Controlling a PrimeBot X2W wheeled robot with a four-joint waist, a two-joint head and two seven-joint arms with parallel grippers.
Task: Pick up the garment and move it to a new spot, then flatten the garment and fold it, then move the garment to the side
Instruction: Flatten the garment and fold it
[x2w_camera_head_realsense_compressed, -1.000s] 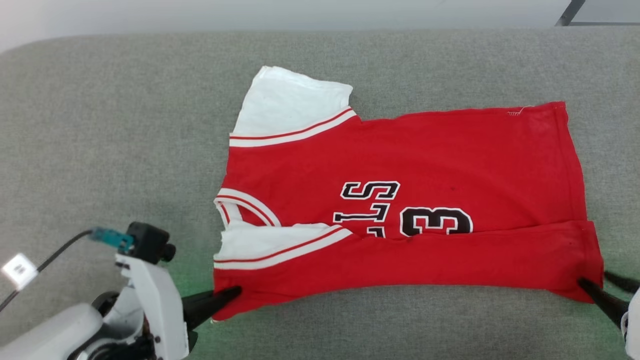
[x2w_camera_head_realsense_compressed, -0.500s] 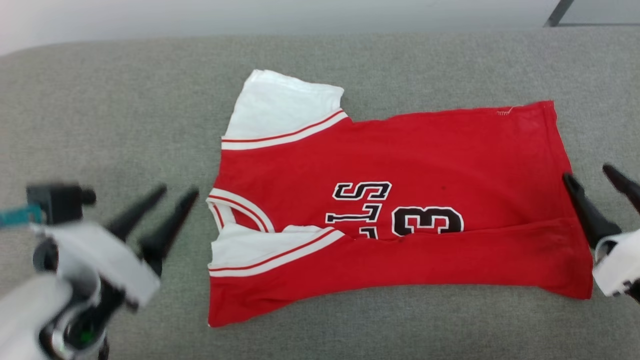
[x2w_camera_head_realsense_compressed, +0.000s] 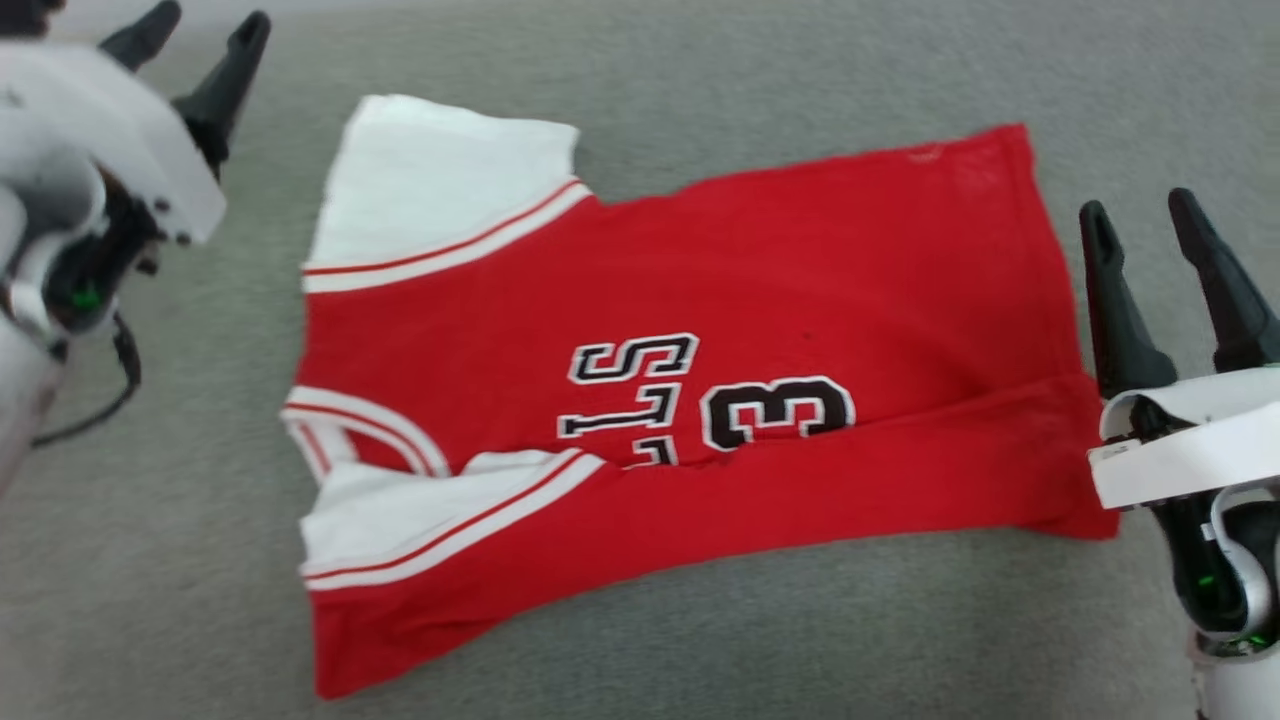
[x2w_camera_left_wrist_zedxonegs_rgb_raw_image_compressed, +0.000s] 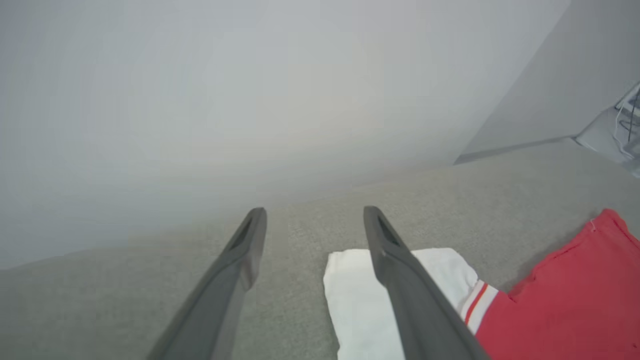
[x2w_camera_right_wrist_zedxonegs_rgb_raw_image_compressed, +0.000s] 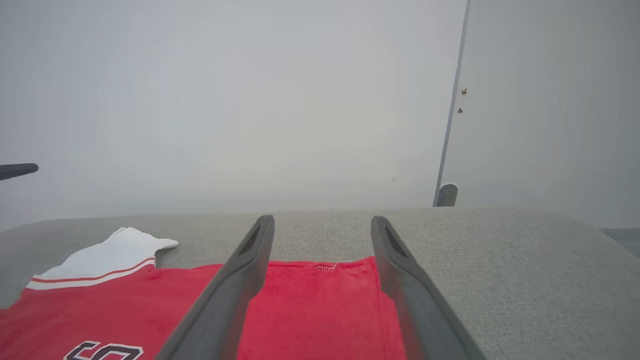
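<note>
**Garment position.** The garment (x2w_camera_head_realsense_compressed: 760, 270) lies spread on the grey fabric-covered counter (x2w_camera_head_realsense_compressed: 170, 560). The collar points to the robot's left and the hem to its right. The long edge nearest the robot is folded up over the body. The fold carries the near white sleeve with it and covers the lower part of the black-and-white lettering and the figure "3". The far white sleeve lies flat and open at the garment's far left corner. Striped trim separates it from the red body.

**Left tool.** The left tool (x2w_camera_head_realsense_compressed: 205, 22) is released, with its two dark fingers spread and nothing between them. In the head view it sits at the upper left, beside the far sleeve and apart from it. In the left wrist view the left tool (x2w_camera_left_wrist_zedxonegs_rgb_raw_image_compressed: 314, 212) points across the counter. One finger crosses in front of the garment's (x2w_camera_left_wrist_zedxonegs_rgb_raw_image_compressed: 575, 300) white sleeve. Whether it touches the cloth cannot be told.

**Right tool.** The right tool (x2w_camera_head_realsense_compressed: 1138, 208) is released, with its fingers parted and empty. It stands just beside the hem edge. In the right wrist view the right tool (x2w_camera_right_wrist_zedxonegs_rgb_raw_image_compressed: 322, 220) frames the far hem corner of the garment (x2w_camera_right_wrist_zedxonegs_rgb_raw_image_compressed: 310, 310) between its fingers.
</note>
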